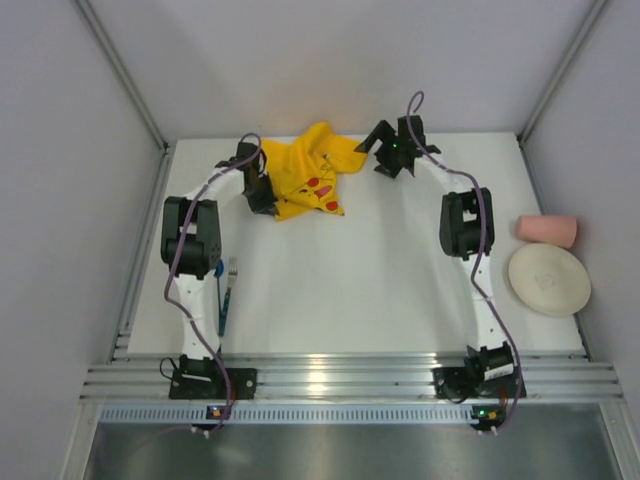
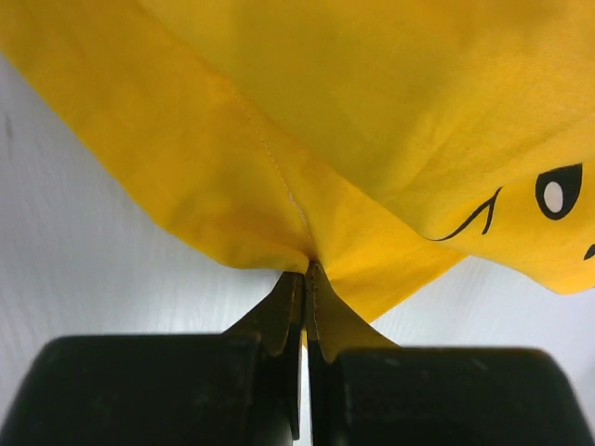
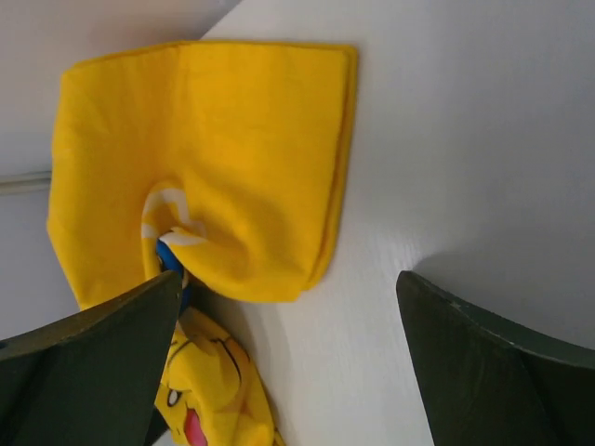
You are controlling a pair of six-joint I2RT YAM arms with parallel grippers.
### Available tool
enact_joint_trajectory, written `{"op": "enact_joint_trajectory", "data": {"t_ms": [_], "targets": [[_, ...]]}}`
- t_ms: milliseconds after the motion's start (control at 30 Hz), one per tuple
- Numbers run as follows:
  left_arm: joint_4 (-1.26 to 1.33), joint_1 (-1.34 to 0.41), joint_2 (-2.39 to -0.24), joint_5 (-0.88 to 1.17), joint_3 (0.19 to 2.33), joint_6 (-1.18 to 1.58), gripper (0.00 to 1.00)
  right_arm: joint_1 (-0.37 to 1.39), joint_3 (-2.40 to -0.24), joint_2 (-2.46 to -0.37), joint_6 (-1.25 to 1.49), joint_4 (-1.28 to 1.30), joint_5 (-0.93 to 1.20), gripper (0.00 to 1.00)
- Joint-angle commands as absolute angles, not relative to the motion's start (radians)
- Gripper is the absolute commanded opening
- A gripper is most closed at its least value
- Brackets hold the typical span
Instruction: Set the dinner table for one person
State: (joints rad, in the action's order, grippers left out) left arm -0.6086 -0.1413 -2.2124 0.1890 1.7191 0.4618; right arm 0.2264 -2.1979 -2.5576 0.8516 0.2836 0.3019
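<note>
My left gripper [image 2: 305, 279]: fingers pressed together, clamped on a hemmed edge of the yellow cloth [image 1: 310, 170], which bunches where they meet.
My right gripper [image 3: 288, 279]: fingers spread wide apart with nothing between them but bare tabletop. It sits at the cloth's 3 o'clock side in the top view.
Dinner table [image 1: 350, 280]: the white top fills the middle of the top view, with metal rails along its 6 and 9 o'clock edges.
Yellow cloth: crumpled at the table's 12 o'clock edge, printed face showing toward 6 o'clock, and a plain folded part lies flat ahead of my right fingers.
Plate [image 1: 548, 280]: white, at the table's 3 o'clock edge.
Pink cup [image 1: 546, 230]: on its side, just beside the plate at its 12 o'clock.
Blue-handled utensil [image 1: 226, 300]: at 8 o'clock, beside my left arm.
</note>
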Motion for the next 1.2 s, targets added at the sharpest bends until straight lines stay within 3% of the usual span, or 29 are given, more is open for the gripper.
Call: {"op": "enact_joint_trajectory", "data": {"t_ms": [0, 167, 233, 333, 367, 467, 533, 567, 800, 1000, 1167], "targets": [[-0.676, -0.167, -2.131, 0.224, 1.669, 0.388, 0.00, 0.288, -2.301, -2.601, 0.942, 0.225, 0.256, 1.00], [-0.684, -0.218, -2.071, 0.251, 1.603, 0.350, 0.00, 0.344, -2.341, -2.684, 0.985, 0.219, 0.233, 1.00], [-0.675, -0.227, -2.054, 0.252, 1.577, 0.354, 0.00, 0.353, -2.345, -2.701, 1.008, 0.206, 0.232, 0.94], [-0.670, -0.224, -2.045, 0.262, 1.552, 0.345, 0.00, 0.351, -2.344, -2.720, 1.020, 0.203, 0.232, 0.70], [-0.678, -0.224, -2.048, 0.262, 1.557, 0.341, 0.00, 0.353, -2.344, -2.720, 1.019, 0.201, 0.227, 0.54], [-0.680, -0.216, -2.052, 0.281, 1.566, 0.333, 0.00, 0.344, -2.342, -2.718, 1.017, 0.193, 0.222, 0.28], [-0.683, -0.210, -2.056, 0.294, 1.571, 0.330, 0.00, 0.330, -2.342, -2.717, 1.022, 0.189, 0.222, 0.15], [-0.684, -0.207, -2.057, 0.298, 1.577, 0.327, 0.00, 0.324, -2.341, -2.714, 1.020, 0.189, 0.219, 0.02], [-0.770, -0.150, -2.027, 0.262, 1.643, 0.302, 0.00, 0.201, -2.230, -2.525, 0.870, 0.332, 0.138, 0.00], [-0.793, -0.034, -1.937, 0.229, 1.644, 0.327, 0.00, 0.039, -2.387, -2.436, 0.678, 0.670, 0.005, 0.00], [-0.814, -0.008, -1.907, 0.189, 1.655, 0.351, 0.00, 0.021, -2.384, -2.384, 0.608, 0.703, -0.072, 0.00]]}}
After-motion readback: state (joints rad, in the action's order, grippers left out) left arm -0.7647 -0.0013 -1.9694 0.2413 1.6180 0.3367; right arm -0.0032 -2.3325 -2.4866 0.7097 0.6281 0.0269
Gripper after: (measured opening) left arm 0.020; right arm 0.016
